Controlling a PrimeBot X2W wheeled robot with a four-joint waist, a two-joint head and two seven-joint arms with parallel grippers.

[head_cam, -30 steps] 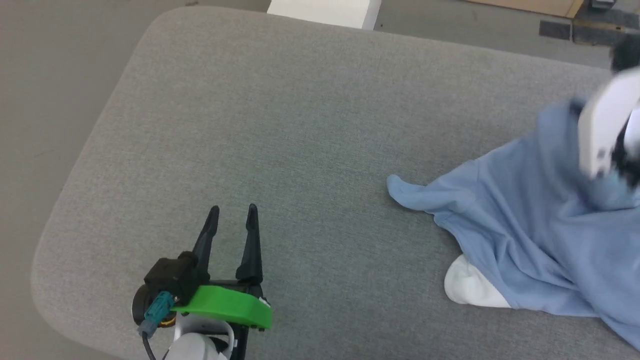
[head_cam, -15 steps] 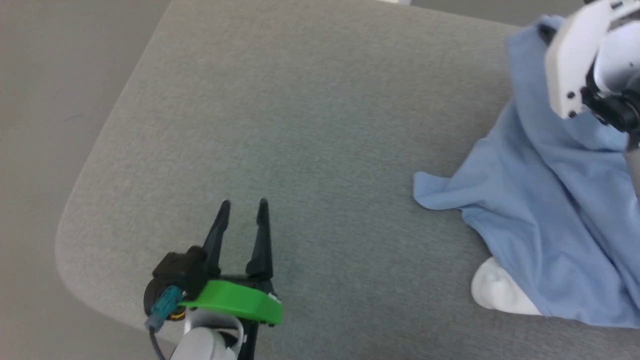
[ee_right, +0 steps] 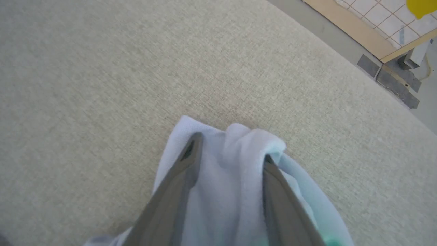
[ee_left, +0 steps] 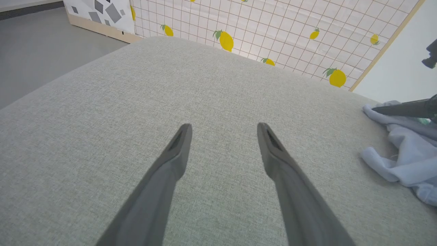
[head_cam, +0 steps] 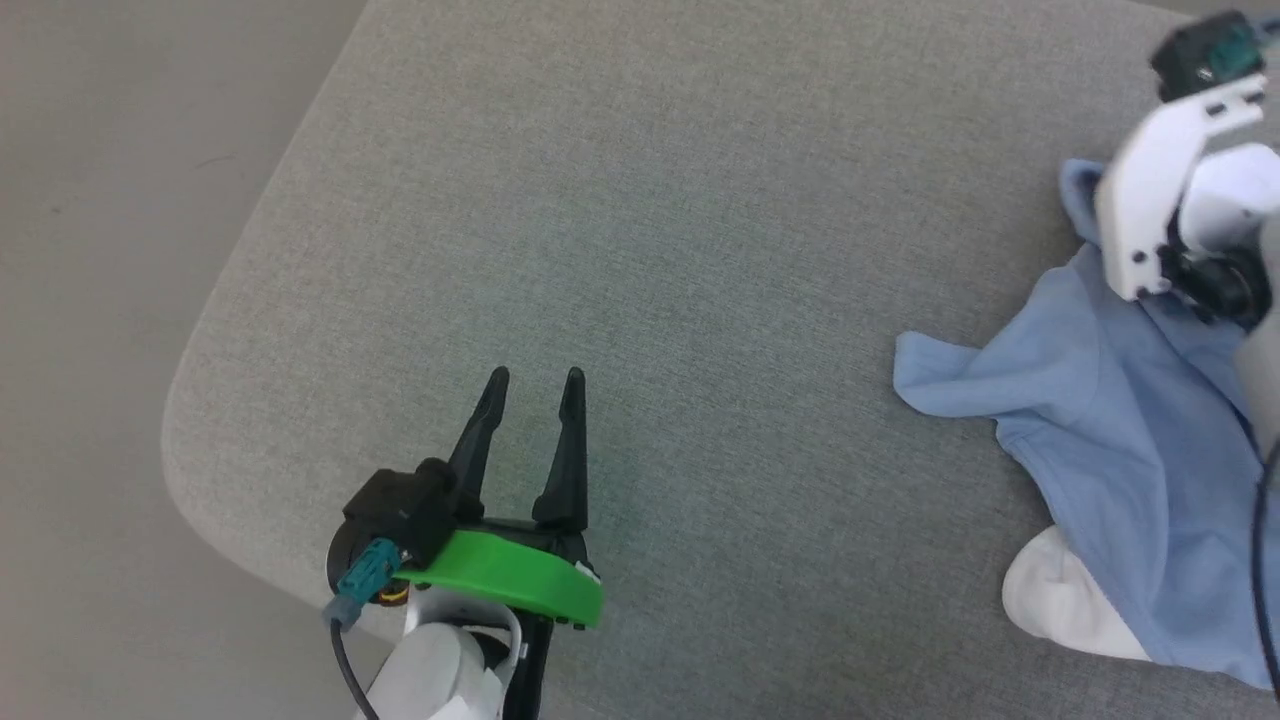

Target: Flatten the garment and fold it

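The garment lies crumpled on the right part of the grey cushioned surface, one sleeve reaching toward the surface's middle and a white patch near its front edge; the right gripper stands fingers apart, with a bunched fold of cloth between them; the left gripper, fingers spread, hovers by the surface's rounded front-left corner; a broad stretch of the surface lies open between them.

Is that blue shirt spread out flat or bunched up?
Bunched up. The shirt lies crumpled in deep folds on the grey cushion, one sleeve poking out, white lining showing.
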